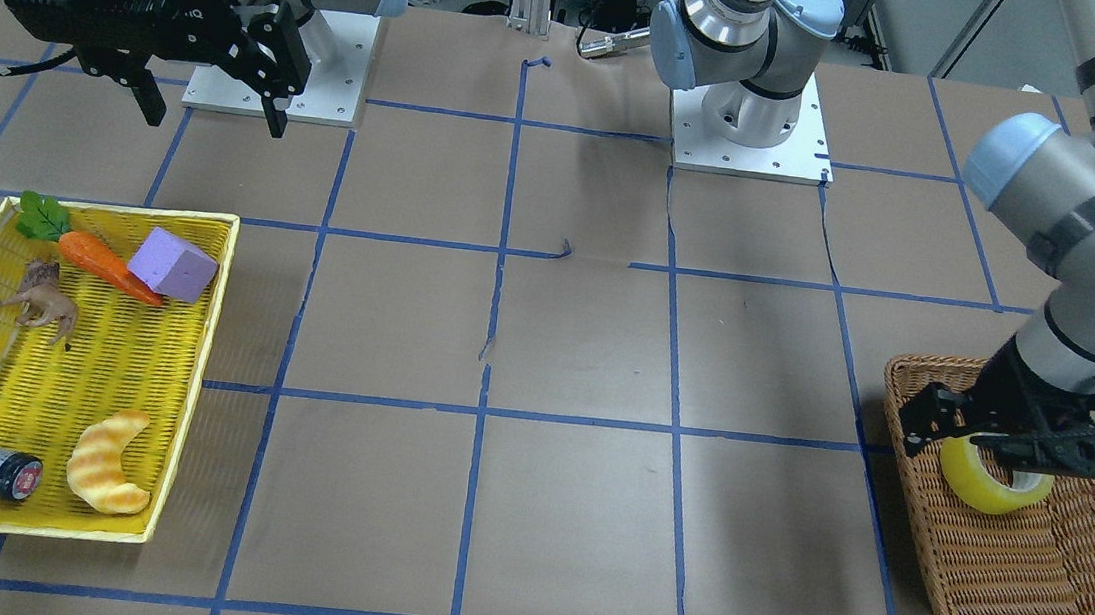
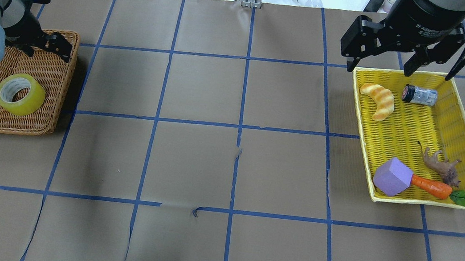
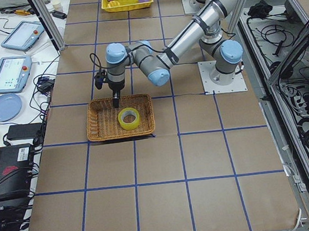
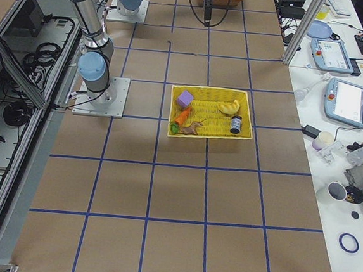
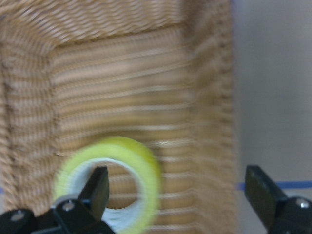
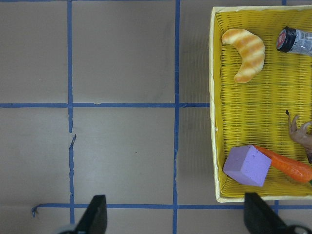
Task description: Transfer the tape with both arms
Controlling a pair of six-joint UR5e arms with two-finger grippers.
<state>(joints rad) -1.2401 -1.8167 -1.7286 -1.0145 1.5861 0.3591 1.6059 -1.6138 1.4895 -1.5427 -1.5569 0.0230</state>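
The tape (image 2: 20,94), a yellow-green roll with a pale core, lies flat in the wicker basket (image 2: 45,65). It also shows in the front view (image 1: 993,483) and the left wrist view (image 5: 114,161). My left gripper (image 1: 1016,445) is open and empty and hangs over the basket close by the roll. In the left wrist view (image 5: 176,187) one finger (image 5: 97,187) lines up with the roll's hole and the other is off to its side. My right gripper (image 2: 379,69) is open and empty, held high over the table beside the yellow tray (image 2: 357,88).
The yellow tray (image 1: 192,384) holds a striped croissant (image 2: 379,100), a small jar (image 2: 420,95), a purple block (image 2: 392,176), a carrot (image 2: 431,187) and a toy animal (image 2: 440,163). Brown paper with blue tape lines covers the table between basket and tray.
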